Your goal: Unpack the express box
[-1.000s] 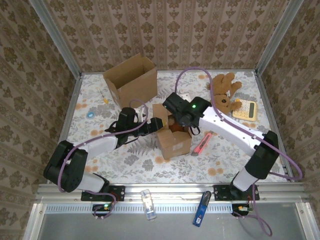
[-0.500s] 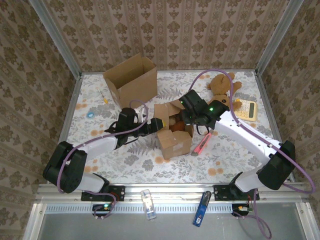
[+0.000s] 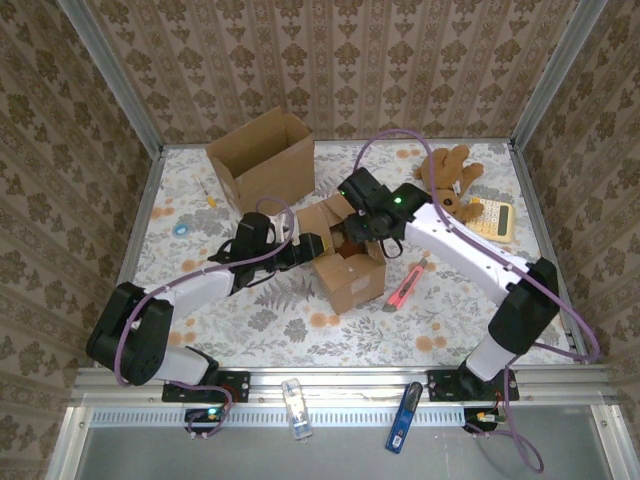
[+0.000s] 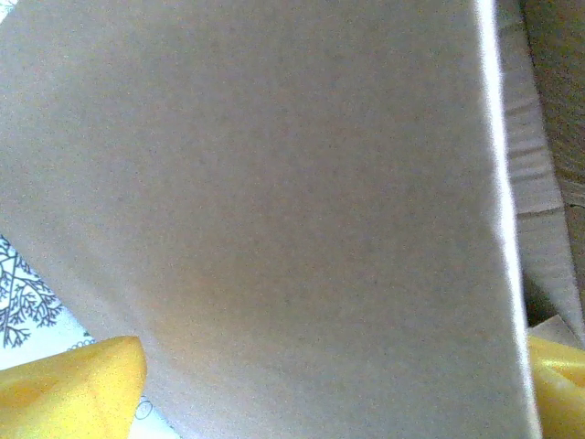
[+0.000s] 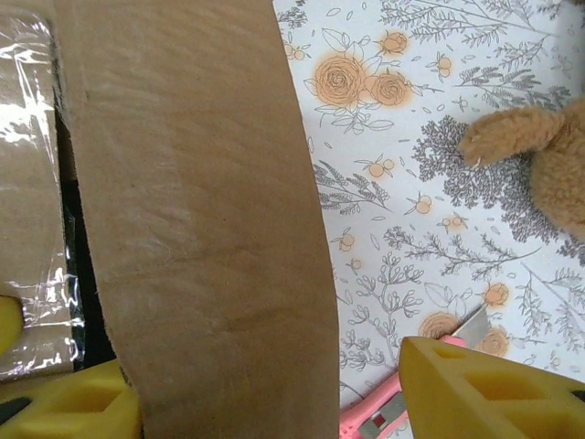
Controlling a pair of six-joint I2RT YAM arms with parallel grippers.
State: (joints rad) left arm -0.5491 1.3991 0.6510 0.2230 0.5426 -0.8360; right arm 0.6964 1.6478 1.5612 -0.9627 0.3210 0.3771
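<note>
The small brown express box (image 3: pixel 352 276) stands mid-table with its top flaps up. My left gripper (image 3: pixel 308 247) is against its left side. In the left wrist view the yellow fingertips (image 4: pixel 71 391) stand far apart, straddling a cardboard panel (image 4: pixel 274 201); whether they press on it is hidden. My right gripper (image 3: pixel 363 227) hovers at the box's far right flap. It is open, and the brown flap (image 5: pixel 201 210) rises between its yellow fingers (image 5: pixel 484 393) without touching the right one. Clear tape (image 5: pixel 32 183) clings to the flap beside it.
A larger open carton (image 3: pixel 265 158) stands at the back left. A brown teddy bear (image 3: pixel 450 182) and a yellow calculator (image 3: pixel 490 218) lie at the back right. A pink box cutter (image 3: pixel 405 286) lies just right of the box.
The right gripper swung out to the right with the flap, came back over the box's far edge and opened, letting the flap go. The left arm has stayed put.
</note>
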